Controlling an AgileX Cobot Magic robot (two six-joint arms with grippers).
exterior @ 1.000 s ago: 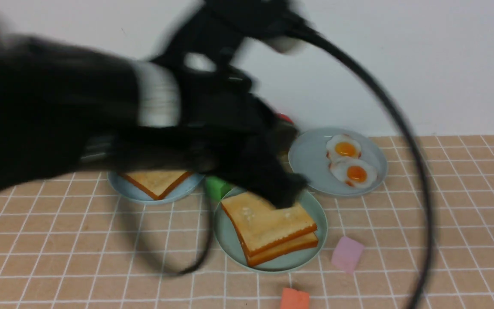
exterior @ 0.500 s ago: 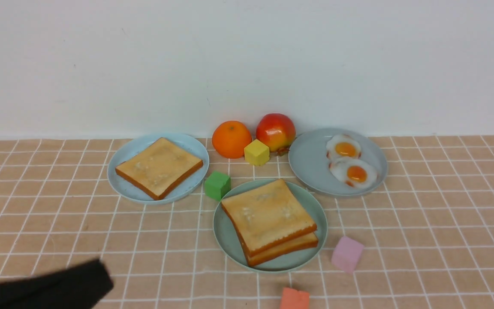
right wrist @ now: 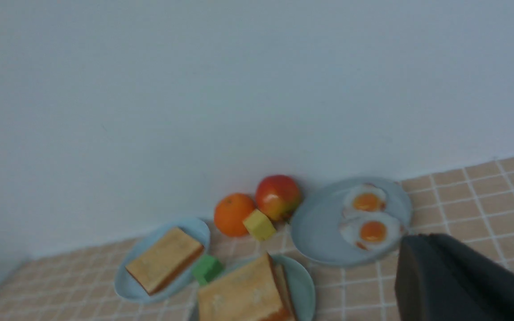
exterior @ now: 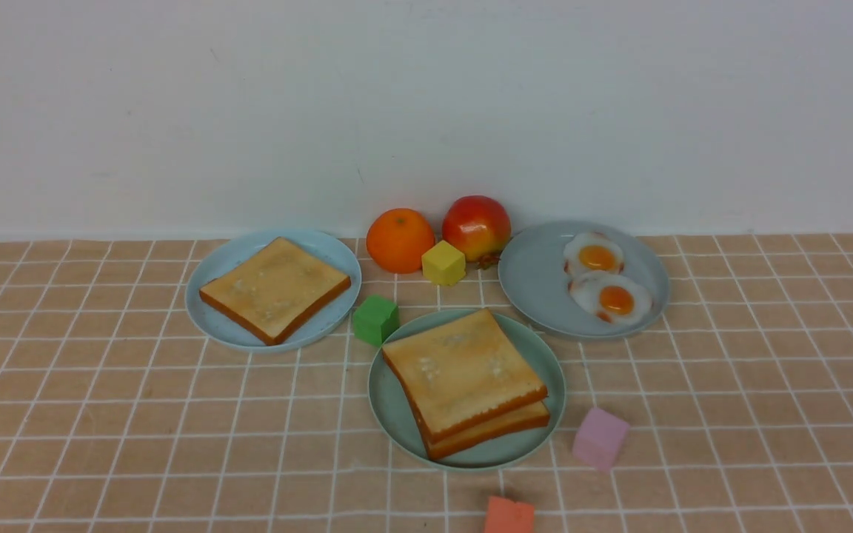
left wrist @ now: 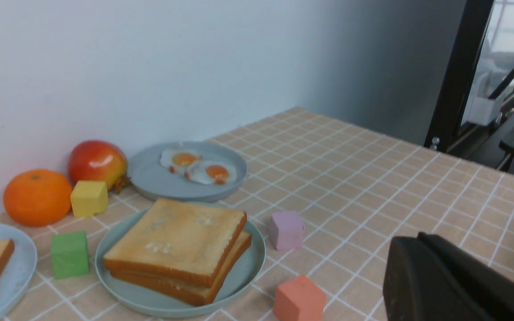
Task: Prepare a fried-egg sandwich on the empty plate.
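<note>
Two stacked slices form your fried-egg sandwich (exterior: 463, 374) on the mint plate (exterior: 393, 422), near mid-tabletop (exterior: 101, 444), any egg hidden between. Left pincer (left wrist: 444, 281) and right pincer (right wrist: 449, 281) hang clear, job likely finished; apart or together, you cannot tell.

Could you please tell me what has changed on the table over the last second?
The left gripper, which was over the fried-egg sandwich, has pulled back toward the robot's left and out of the front view. The sandwich and its plate stayed put, as did the toast slice and the loose eggs.
</note>
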